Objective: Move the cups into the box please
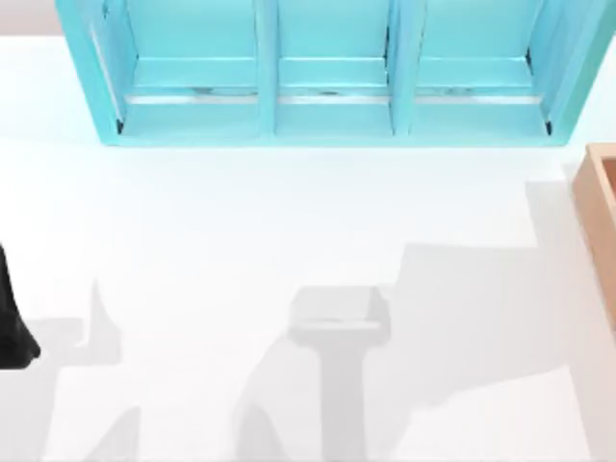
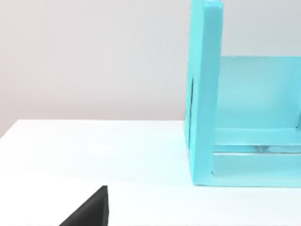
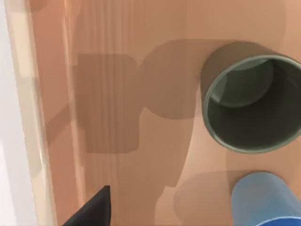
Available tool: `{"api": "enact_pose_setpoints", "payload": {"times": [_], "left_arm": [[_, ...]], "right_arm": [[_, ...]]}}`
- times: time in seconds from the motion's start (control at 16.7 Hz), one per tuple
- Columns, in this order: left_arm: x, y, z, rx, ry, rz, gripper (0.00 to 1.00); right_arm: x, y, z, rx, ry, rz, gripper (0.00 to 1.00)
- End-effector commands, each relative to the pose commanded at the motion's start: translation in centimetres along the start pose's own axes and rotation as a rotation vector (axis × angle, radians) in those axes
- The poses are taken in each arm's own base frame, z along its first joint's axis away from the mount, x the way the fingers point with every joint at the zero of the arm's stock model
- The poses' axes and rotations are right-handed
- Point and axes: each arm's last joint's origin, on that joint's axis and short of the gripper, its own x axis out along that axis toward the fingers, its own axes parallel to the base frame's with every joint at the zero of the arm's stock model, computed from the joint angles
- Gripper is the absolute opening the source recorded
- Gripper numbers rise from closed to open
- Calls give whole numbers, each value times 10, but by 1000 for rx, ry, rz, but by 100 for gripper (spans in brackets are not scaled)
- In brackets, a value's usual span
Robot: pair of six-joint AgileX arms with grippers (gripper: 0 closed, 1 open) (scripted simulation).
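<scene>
Both cups, the olive-green cup (image 3: 251, 106) and the blue cup (image 3: 265, 200), stand upright just beside each other on the floor of the box (image 3: 122, 84), so I judge the placing done, leaving only for the right arm to lift clear of the box. The right wrist view looks down onto them, whereas the top view catches just a corner of the box (image 1: 599, 207) beside the cyan shelf unit (image 1: 327, 87) on the white bench (image 1: 289, 231). A dark tip of the right end effector (image 3: 91, 209) shows over the box floor, and the left end effector (image 2: 89, 209) sits well apart from the box; I cannot tell the spread of either.

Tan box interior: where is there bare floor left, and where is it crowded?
Inside the tan thick-walled box, bare floor runs along its wall, beside the upright dark olive-green tumbler. The crowded end holds that tumbler and the bright blue tumbler, close together.
</scene>
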Motion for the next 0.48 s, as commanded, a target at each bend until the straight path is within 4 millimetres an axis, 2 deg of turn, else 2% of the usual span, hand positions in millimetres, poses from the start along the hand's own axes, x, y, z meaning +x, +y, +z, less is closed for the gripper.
{"api": "enact_pose_setpoints", "payload": {"times": [0.3, 0.48], "left_arm": [[0, 0, 0, 0, 0, 0, 100], [0, 0, 0, 0, 0, 0, 100]], "right_arm": [[-51, 4, -5, 0, -16, -4, 100], [-59, 5, -6, 1, -16, -1, 100]]}}
